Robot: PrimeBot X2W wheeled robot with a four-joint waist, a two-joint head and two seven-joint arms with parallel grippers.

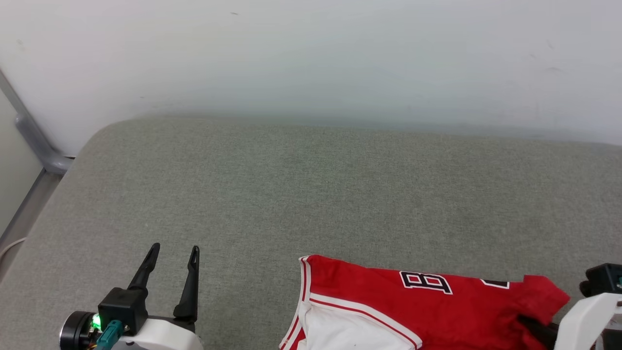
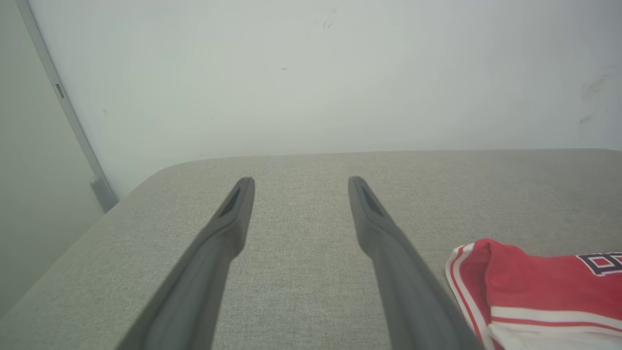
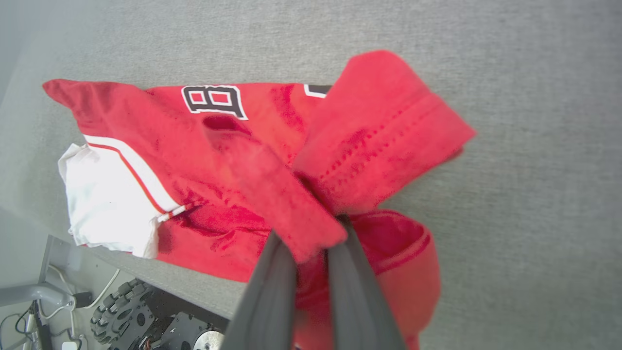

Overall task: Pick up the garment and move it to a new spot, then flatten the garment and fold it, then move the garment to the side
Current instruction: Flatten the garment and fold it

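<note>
The right gripper (image 3: 318, 238) is pinched closed on a bunched red fold of the jersey (image 1: 437, 311), which lies at 5 o'clock on the grey padded surface (image 1: 311, 184), by its near edge. I'd lift high before carrying toward 12 o'clock, so the white sleeve (image 3: 107, 204) doesn't drag. The left gripper (image 1: 175, 249), at 7 o'clock, gapes empty. The wall (image 1: 311, 58) limits reach.

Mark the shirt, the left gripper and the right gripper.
shirt (image 1: 437, 316): head view, red body.
left gripper (image 1: 175, 248): head view, between open fingertips.
right gripper (image 3: 313, 243): right wrist view, between fingers pinching shirt.
</note>
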